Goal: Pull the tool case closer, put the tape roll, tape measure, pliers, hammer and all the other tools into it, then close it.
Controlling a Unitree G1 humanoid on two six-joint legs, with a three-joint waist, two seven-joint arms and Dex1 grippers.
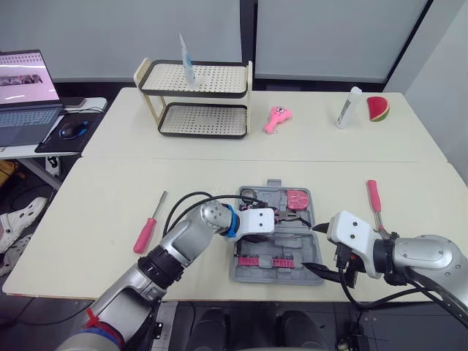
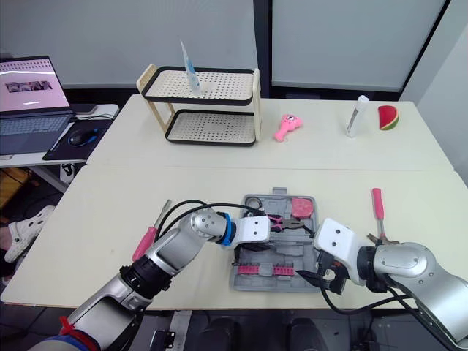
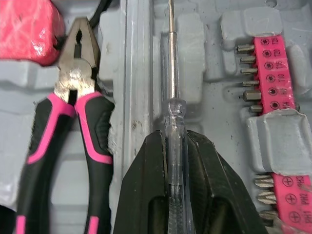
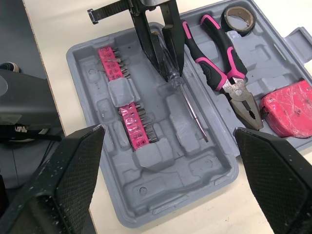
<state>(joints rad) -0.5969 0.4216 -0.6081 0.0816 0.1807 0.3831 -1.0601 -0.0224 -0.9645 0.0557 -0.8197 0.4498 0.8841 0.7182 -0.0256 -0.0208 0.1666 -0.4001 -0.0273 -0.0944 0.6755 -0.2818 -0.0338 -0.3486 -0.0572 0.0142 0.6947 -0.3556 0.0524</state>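
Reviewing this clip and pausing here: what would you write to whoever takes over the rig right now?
Left gripper: shut on the clear screwdriver, low over the open case.
Right gripper: open, empty, at the case's right edge.
Done: pliers, tape roll and tape measure are in the case.
Left: release the clear screwdriver, fetch the pink screwdriver left of the case and the pink-handled tool on its right, then close the case.

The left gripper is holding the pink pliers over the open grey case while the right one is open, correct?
Not quite: the left gripper is shut on a clear-handled screwdriver, as the left wrist view shows. The pliers lie in the case beside it. The right gripper is open.
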